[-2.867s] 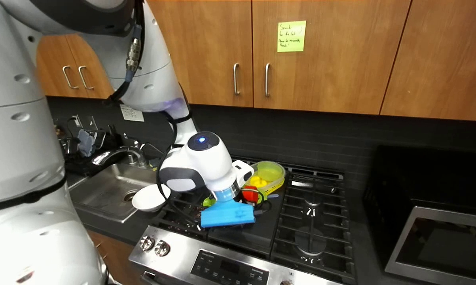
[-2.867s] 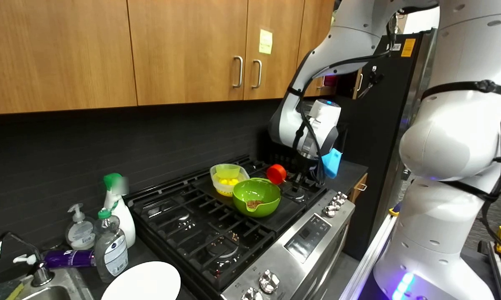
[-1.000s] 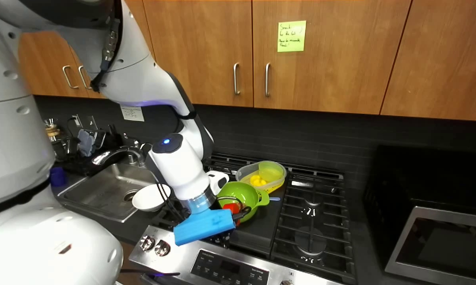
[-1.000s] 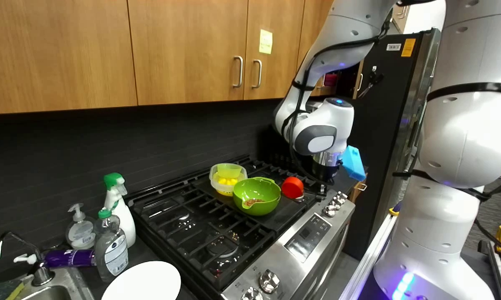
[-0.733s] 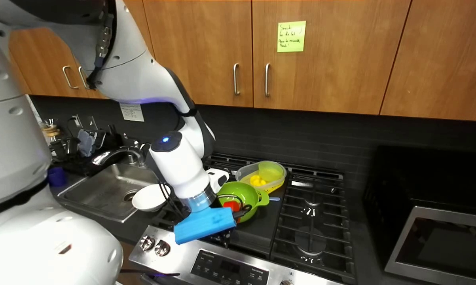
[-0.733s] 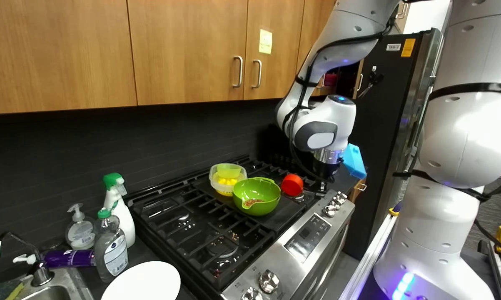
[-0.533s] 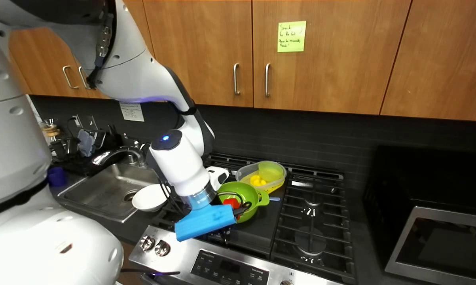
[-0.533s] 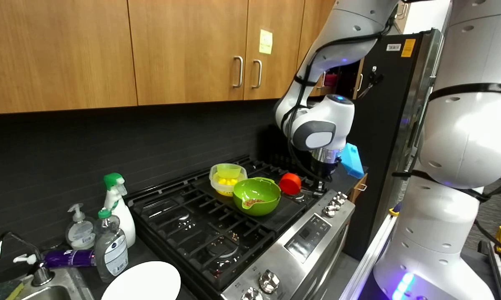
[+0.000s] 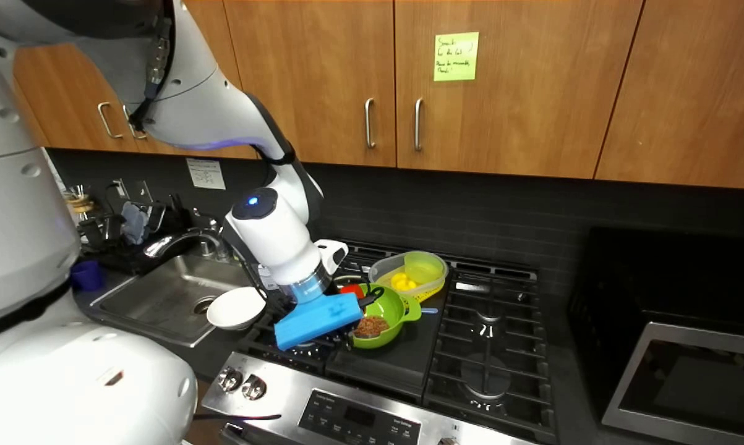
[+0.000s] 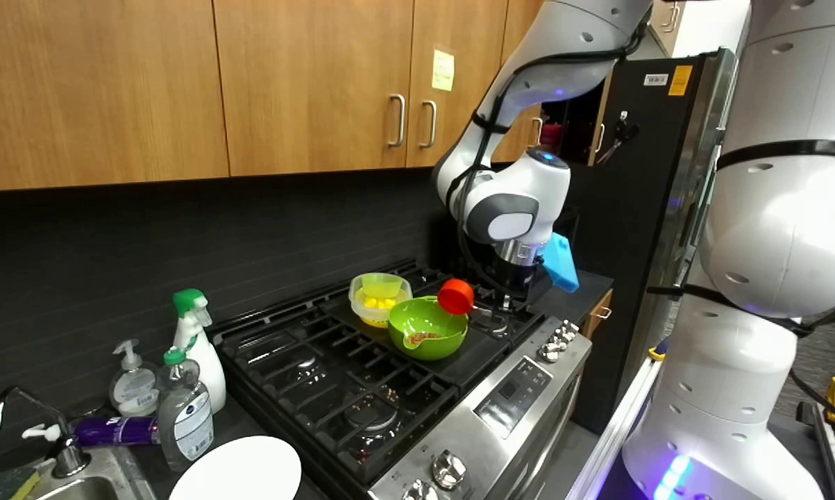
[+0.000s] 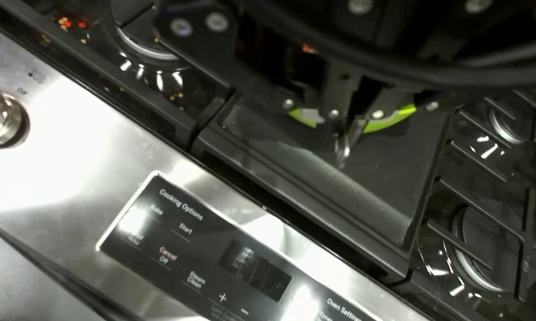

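Note:
My gripper (image 10: 506,300) is shut on the metal handle (image 11: 342,151) of a red measuring cup (image 10: 455,296). The handle's end sticks out between the fingertips in the wrist view. The cup is raised at the rim of a green bowl (image 10: 427,340), on the gripper's side; whether it touches the rim I cannot tell. In an exterior view the cup (image 9: 351,289) is partly hidden behind the wrist and blue cover. Brown bits (image 9: 372,326) lie in the bowl, which stands on the stove's black middle plate (image 9: 396,364). The cup's inside is hidden.
A clear tub (image 10: 381,298) with yellow pieces stands beside the bowl. Black grates (image 9: 489,346) flank the plate. Bottles (image 10: 188,410), a white bowl (image 9: 235,308) and a sink (image 9: 174,296) lie to one side, a microwave (image 9: 687,383) on the other. Cabinets (image 9: 514,93) hang above.
The gripper and red cup first moved away from the bowl toward the stove front, then rose and moved back to the bowl's rim. The brown bits now show in both exterior views.

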You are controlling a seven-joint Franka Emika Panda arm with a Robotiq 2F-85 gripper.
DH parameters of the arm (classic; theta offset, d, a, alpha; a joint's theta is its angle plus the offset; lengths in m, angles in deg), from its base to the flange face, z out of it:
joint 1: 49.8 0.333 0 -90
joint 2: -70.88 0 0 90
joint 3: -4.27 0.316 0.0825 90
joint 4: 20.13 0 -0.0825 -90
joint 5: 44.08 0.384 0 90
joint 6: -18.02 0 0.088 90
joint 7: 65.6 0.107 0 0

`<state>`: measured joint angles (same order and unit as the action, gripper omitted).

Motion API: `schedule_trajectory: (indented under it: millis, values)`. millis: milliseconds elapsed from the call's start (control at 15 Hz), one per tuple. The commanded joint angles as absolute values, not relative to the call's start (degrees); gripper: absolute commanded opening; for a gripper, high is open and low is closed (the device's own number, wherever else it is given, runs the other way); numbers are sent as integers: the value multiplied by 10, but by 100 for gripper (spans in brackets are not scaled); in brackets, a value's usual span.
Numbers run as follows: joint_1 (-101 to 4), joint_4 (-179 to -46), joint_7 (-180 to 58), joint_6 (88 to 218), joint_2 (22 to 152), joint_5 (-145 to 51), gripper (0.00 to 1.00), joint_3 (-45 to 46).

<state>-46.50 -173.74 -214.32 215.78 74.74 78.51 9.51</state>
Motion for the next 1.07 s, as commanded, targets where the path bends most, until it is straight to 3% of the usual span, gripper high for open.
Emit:
schedule_trajectory:
  millis: [0, 400, 1000]
  values:
    - [-441, -1697, -2157, 2167, 781, 792, 1, 59]
    - [-355, -1660, -2145, 2168, 823, 785, 1, -55]
    - [-356, -1668, -2140, 2158, 820, 779, 4, -49]
